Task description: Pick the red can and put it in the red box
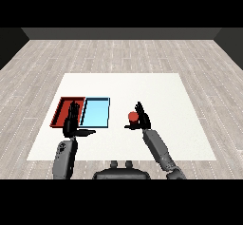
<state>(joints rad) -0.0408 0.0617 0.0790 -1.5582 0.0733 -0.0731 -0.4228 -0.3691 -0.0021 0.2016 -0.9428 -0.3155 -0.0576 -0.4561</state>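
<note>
The right hand is open at the red can, which stands on the white bench, at about 3 o'clock from the light blue tray. The red tray touches that tray's 9 o'clock side. The left hand, fingers straight with the thumb spread, holds nothing and overlaps the red tray's right part.

Item count: one red can, two trays – one red, one blue – one table, two hands.
</note>
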